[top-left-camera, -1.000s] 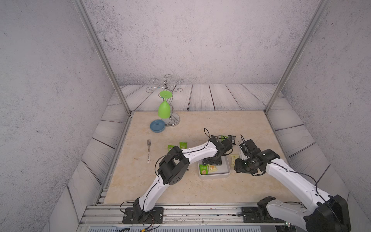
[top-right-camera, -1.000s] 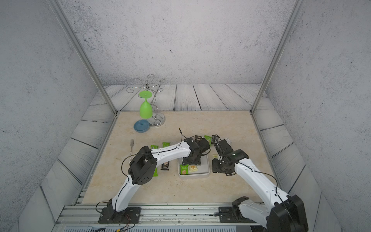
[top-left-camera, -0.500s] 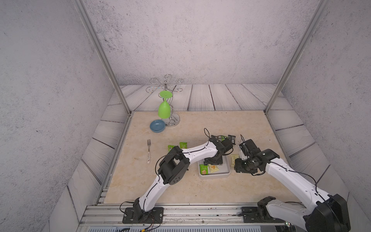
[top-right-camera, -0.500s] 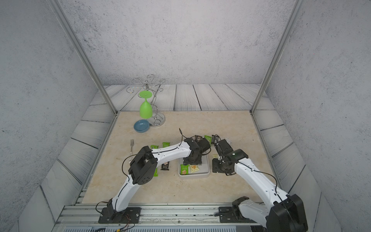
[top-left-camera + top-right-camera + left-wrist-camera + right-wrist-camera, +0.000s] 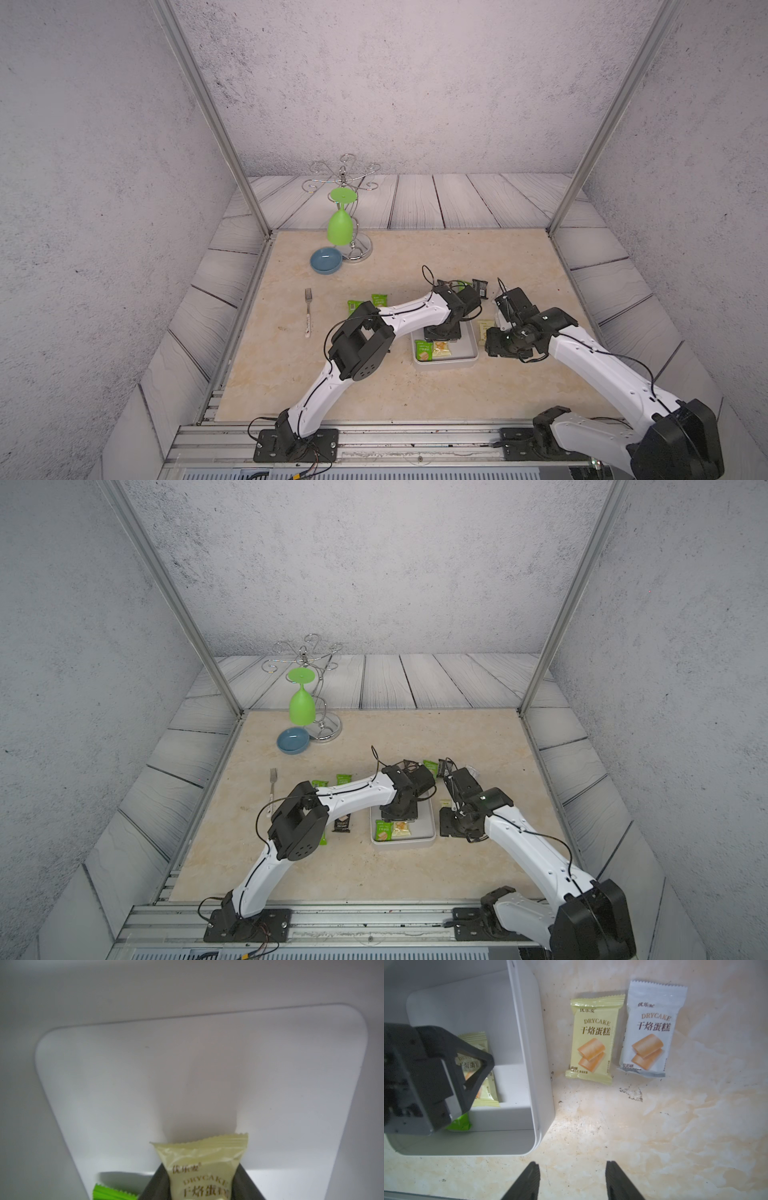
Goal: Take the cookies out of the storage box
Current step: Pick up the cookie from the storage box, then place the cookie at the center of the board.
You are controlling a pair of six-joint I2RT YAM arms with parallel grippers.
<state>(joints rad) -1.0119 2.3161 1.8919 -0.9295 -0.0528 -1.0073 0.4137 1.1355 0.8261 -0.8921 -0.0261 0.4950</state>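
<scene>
Inside storage box (image 5: 535,1064) | L jaws clamped on pale-yellow cookie pkt (image 5: 203,1159) | R jaws mid-open, empty, beside box

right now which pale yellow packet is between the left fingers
The pale yellow packet inside the storage box, beside the green packet; the other yellow packet lies outside on the table.

Shallow white storage box (image 5: 467,362) sits front-right on the bench (image 5: 374,395), holding just a green packet (image 5: 423,350) and a pale yellow packet (image 5: 442,352); other cookies (image 5: 593,1039) lie flat outside.
</scene>
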